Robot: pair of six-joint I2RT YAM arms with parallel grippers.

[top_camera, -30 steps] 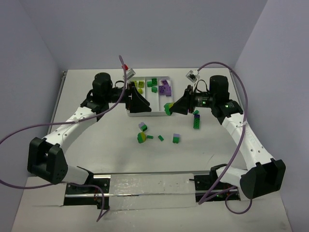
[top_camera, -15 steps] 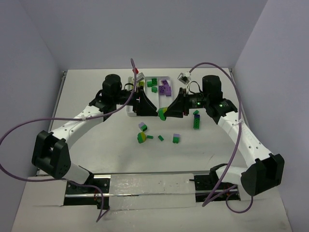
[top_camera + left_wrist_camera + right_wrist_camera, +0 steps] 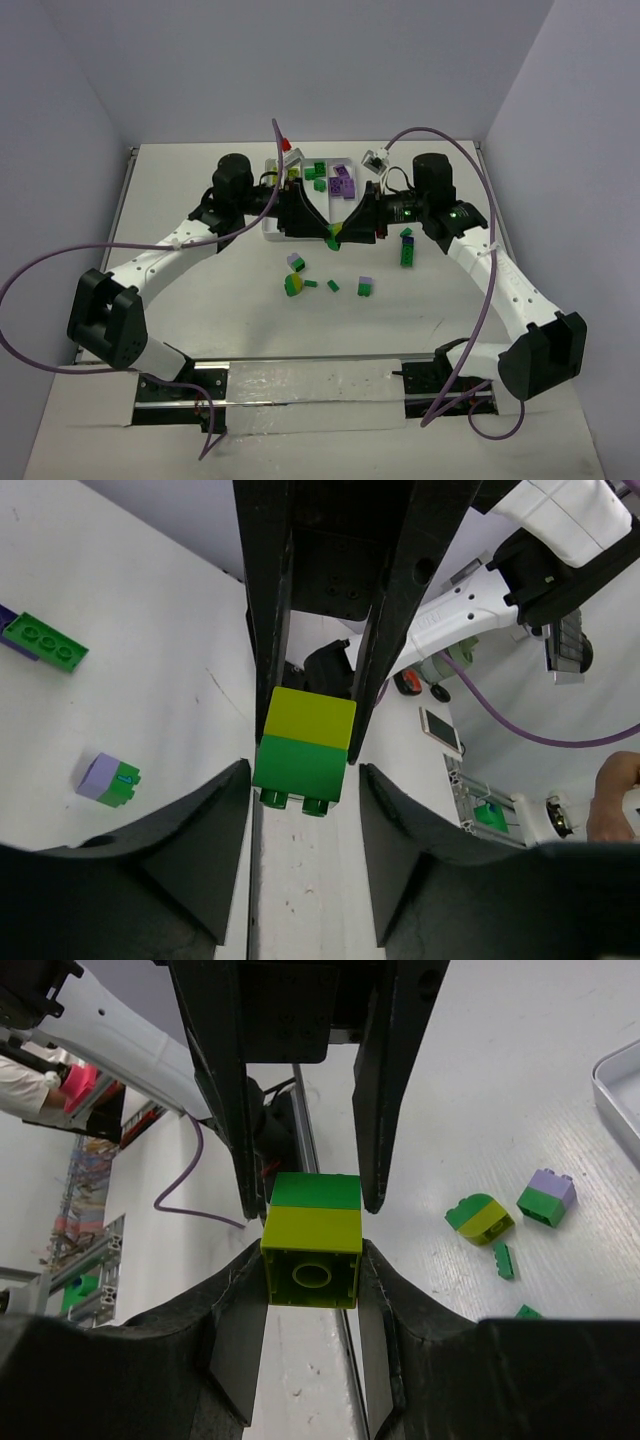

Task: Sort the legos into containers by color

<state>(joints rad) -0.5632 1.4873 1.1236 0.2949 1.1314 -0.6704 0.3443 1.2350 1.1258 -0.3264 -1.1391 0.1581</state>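
White tray (image 3: 330, 161) holds yellow-green, green and purple legos (image 3: 343, 183) (left to right).

2x YAM arms: white shells, black joints, purple cabling.
Left arm (image 3: 155, 255) and right arm (image 3: 505, 285) have white link covers with chunky black joint housings (image 3: 100, 322) at base and wrist. A thin purple cable (image 3: 432, 130) runs off each arm. The left one carries a red plug (image 3: 288, 143); the right has a small white module (image 3: 375, 158). Green LED (image 3: 462, 212) lit on the right arm. Left pincer (image 3: 303, 780) and right pincer (image 3: 310, 1255) have matte black fingers (image 3: 190, 870) with a wedge profile and flat inner faces.
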